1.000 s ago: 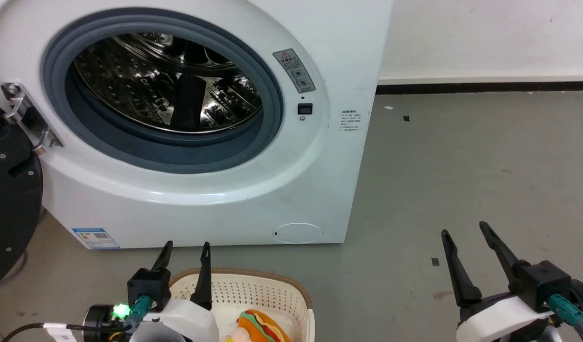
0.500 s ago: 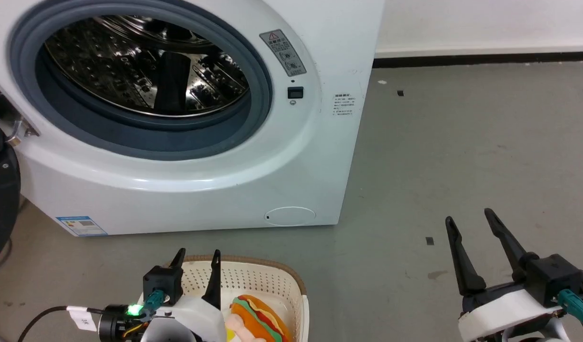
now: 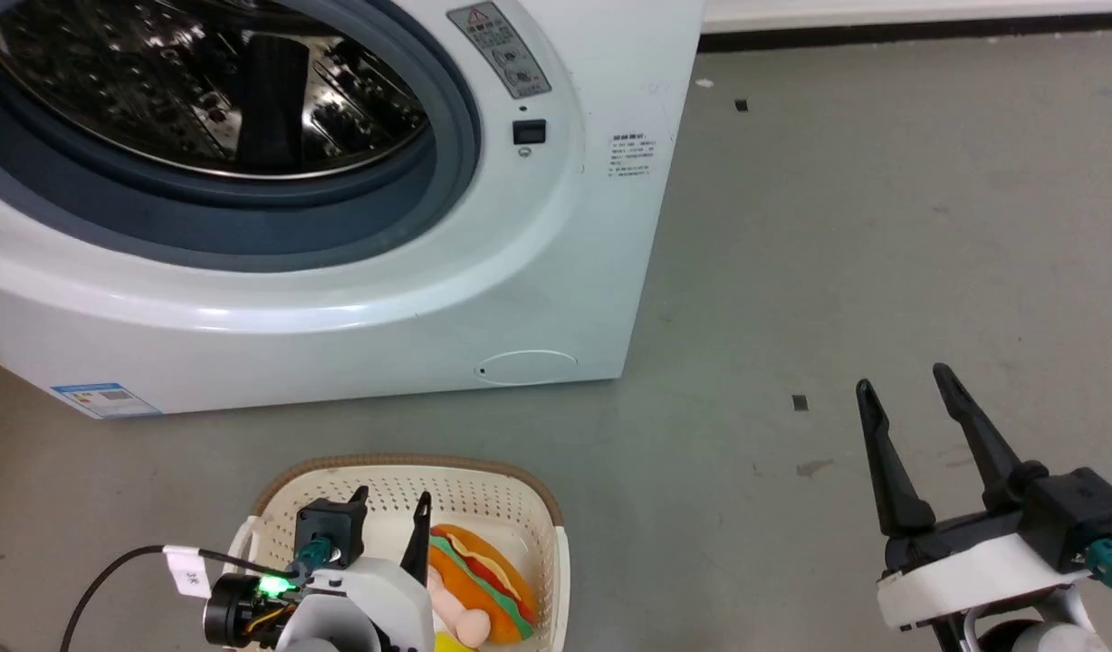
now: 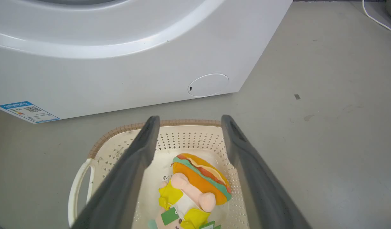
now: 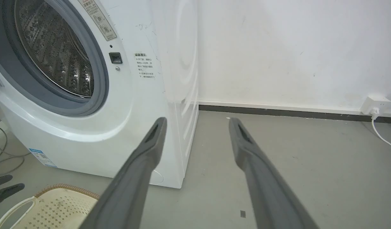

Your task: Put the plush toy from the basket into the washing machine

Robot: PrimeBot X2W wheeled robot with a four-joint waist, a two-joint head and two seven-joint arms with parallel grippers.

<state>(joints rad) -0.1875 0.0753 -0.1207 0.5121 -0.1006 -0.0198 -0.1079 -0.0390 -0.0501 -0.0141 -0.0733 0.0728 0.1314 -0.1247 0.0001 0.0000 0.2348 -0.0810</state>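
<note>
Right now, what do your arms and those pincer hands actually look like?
The left gripper and right gripper each have two long, dark, tapering fingers on a black block, set on a white shell. A teal plug sits at each wrist. The left wrist also has a green light and a black cable with a white tag.
</note>
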